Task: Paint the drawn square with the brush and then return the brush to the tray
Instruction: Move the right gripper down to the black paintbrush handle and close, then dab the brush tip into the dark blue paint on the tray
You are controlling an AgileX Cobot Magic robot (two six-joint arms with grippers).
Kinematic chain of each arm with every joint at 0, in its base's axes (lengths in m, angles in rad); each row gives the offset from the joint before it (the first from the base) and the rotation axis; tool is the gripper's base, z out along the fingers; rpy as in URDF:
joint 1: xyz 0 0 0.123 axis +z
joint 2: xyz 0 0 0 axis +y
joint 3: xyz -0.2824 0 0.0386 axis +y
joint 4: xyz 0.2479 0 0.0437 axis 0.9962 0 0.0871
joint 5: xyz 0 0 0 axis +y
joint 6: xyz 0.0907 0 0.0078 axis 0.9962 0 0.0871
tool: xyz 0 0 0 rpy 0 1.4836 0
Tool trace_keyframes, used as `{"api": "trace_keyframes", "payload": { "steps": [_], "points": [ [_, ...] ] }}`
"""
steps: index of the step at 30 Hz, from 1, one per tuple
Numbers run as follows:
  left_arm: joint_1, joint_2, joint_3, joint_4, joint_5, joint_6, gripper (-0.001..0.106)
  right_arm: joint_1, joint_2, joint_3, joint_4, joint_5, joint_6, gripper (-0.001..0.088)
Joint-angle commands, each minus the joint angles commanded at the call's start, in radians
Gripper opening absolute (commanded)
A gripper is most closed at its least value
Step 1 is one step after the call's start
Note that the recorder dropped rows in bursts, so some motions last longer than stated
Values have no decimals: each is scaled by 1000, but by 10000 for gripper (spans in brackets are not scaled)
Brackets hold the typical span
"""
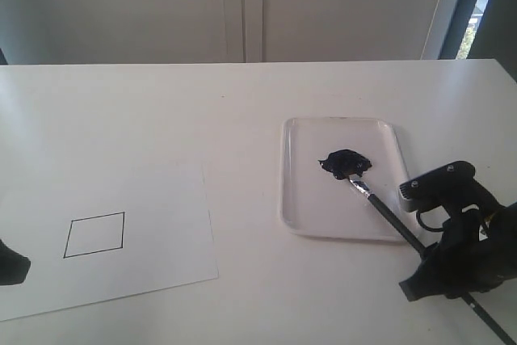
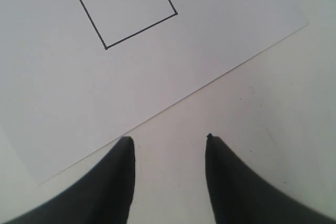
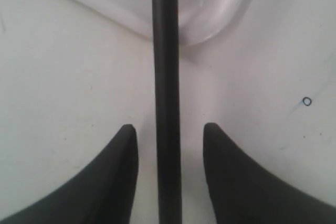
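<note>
Your right gripper (image 3: pixel 169 126) stands open with the handle of the brush (image 1: pixel 384 208) running straight down the gap between its jaws. A strip of worktop (image 1: pixel 242 103) shows on either side, so nothing is clamped yet. That centring looks deliberate: closing from here should catch the handle squarely rather than push it sideways. The brush lies with its bristles in the black paint blob (image 1: pixel 346 162) inside the tray (image 1: pixel 307 199). Its handle crosses the tray's near rim and reaches out over the worktop, which is probably why you approach there, on the long bare part of the handle, clear of both the paint and the rim. A grip that far back should also leave plenty of brush ahead of the jaws for reaching down to the paper (image 1: pixel 161 199). The drawn square (image 1: pixel 94 234) is only a thin outline with no paint in it, and it sits well apart from the tray. Your left gripper (image 2: pixel 168 138) is also open and empty. It hangs above bare worktop just off the paper's edge with the square ahead of it, seemingly kept out of the painting path.
</note>
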Motion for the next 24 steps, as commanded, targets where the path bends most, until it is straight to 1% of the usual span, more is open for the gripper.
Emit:
{"api": "trace_keyframes", "payload": {
  "steps": [4,14,24],
  "points": [
    [0,0,0,0,0,0,483,0,0,0,0,-2,0,217],
    [0,0,0,2,3,0,483,0,0,0,0,-6,0,4],
    [0,0,0,2,7,0,483,0,0,-2,5,-2,23,0]
  ]
}}
